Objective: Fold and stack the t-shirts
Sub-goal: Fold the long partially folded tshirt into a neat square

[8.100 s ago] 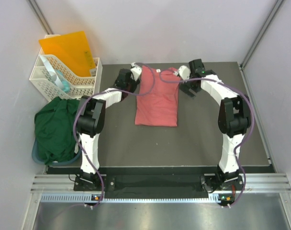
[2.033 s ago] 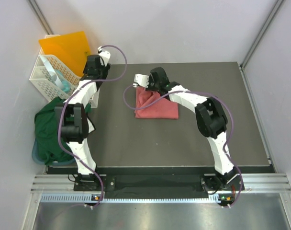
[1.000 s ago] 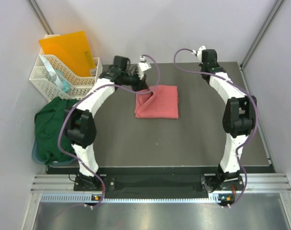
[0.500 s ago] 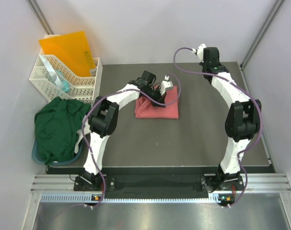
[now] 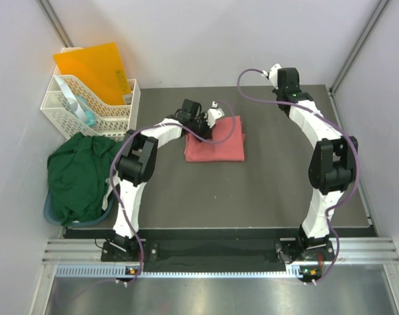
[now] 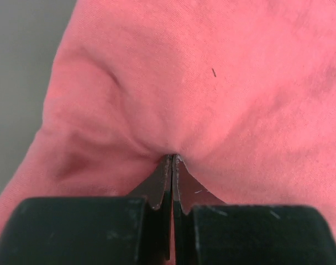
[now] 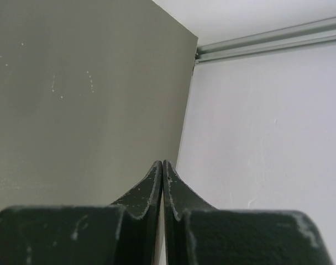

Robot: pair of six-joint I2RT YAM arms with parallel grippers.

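The salmon-pink t-shirt (image 5: pixel 227 148) lies folded into a small rectangle on the dark table, towards the back. My left gripper (image 5: pixel 211 130) is over its left part. In the left wrist view the left gripper (image 6: pixel 172 157) is shut, its tips pushed into the pink cloth (image 6: pixel 223 83), which creases around them; no cloth shows between the jaws. The dark green t-shirt (image 5: pixel 78 174) lies crumpled in a heap in a blue tub on the table's left side. My right gripper (image 5: pixel 286 73) is shut and empty at the back right, near the wall (image 7: pixel 267 138).
A white plastic basket (image 5: pixel 88 108) with an orange folder (image 5: pixel 94 69) stands at the back left, just behind the green heap. The grey table (image 5: pixel 252 190) ends at walls behind and on both sides. A metal rail (image 7: pixel 267 41) runs along the wall.
The shirt, long earlier, is now folded short. In the last second my left gripper swept right across it and came back slightly; the raised left edge lies flatter. The right arm barely moved.
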